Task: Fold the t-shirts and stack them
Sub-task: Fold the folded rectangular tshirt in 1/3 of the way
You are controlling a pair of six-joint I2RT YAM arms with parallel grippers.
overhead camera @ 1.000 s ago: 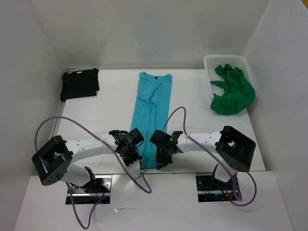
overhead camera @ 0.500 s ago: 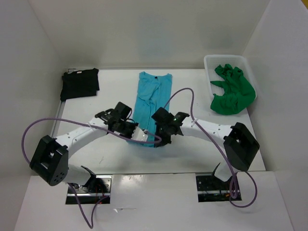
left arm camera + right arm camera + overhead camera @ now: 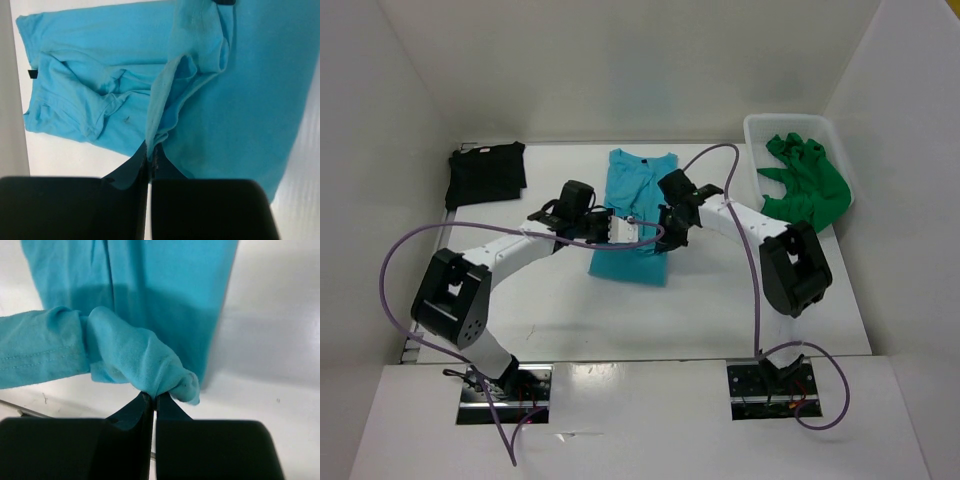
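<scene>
The turquoise t-shirt (image 3: 632,180) lies in the middle of the table, collar at the far end, its near half lifted and doubled back over the rest. My left gripper (image 3: 607,229) is shut on a pinch of the turquoise cloth (image 3: 240,100) at the left corner of the lifted hem. The right gripper (image 3: 666,228) is shut on a bunched corner of the same shirt (image 3: 165,290) on the right. The black t-shirt (image 3: 486,173) lies folded at the far left. The green t-shirt (image 3: 807,188) is crumpled in the basket.
The white mesh basket (image 3: 752,130) stands at the far right against the wall. White walls close the table at the back and on both sides. Purple cables loop from both arms over the table.
Both grippers have carried the turquoise shirt's near hem from the near edge of the table up toward the collar, so the shirt now lies about two thirds as long.
</scene>
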